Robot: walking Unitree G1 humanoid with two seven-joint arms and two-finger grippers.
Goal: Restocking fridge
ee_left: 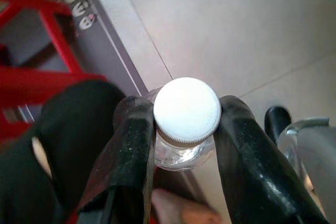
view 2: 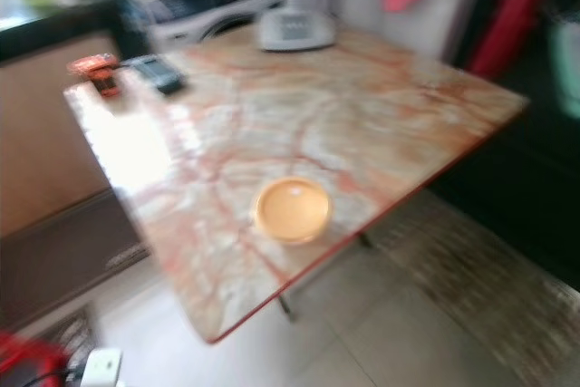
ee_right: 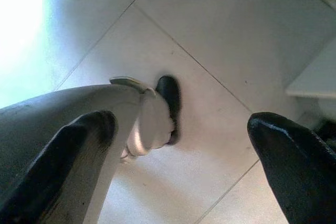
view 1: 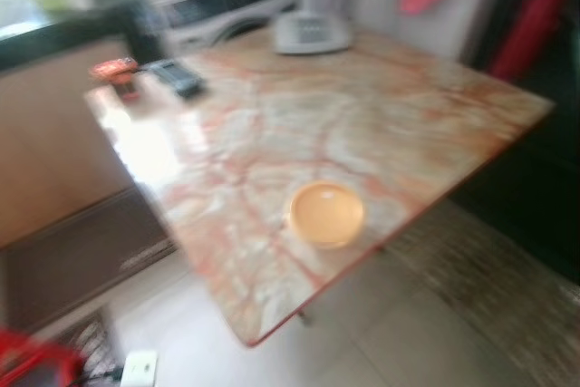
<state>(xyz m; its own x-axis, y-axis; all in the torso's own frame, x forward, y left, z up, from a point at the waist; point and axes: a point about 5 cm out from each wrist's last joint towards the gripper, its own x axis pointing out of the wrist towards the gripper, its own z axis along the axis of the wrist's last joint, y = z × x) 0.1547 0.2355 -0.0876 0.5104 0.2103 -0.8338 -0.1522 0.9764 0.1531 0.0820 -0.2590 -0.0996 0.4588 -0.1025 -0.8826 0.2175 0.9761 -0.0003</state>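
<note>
Between the two black fingers of the left gripper (ee_left: 185,129), a clear bottle (ee_left: 184,153) with a white ribbed cap (ee_left: 187,109) is pinched at the neck, above pale floor tiles (ee_left: 220,30), with a red frame (ee_left: 37,77) at ten o'clock. Right gripper (ee_right: 184,145): fingers spread wide, nothing between them, over the tiled floor. Head views, blurred: marble-patterned table (view 1: 362,124) bearing a round orange dish (view 1: 326,213) near its front edge; at eleven o'clock lie a dark remote (view 1: 177,77) and a small red object (view 1: 115,70).
</note>
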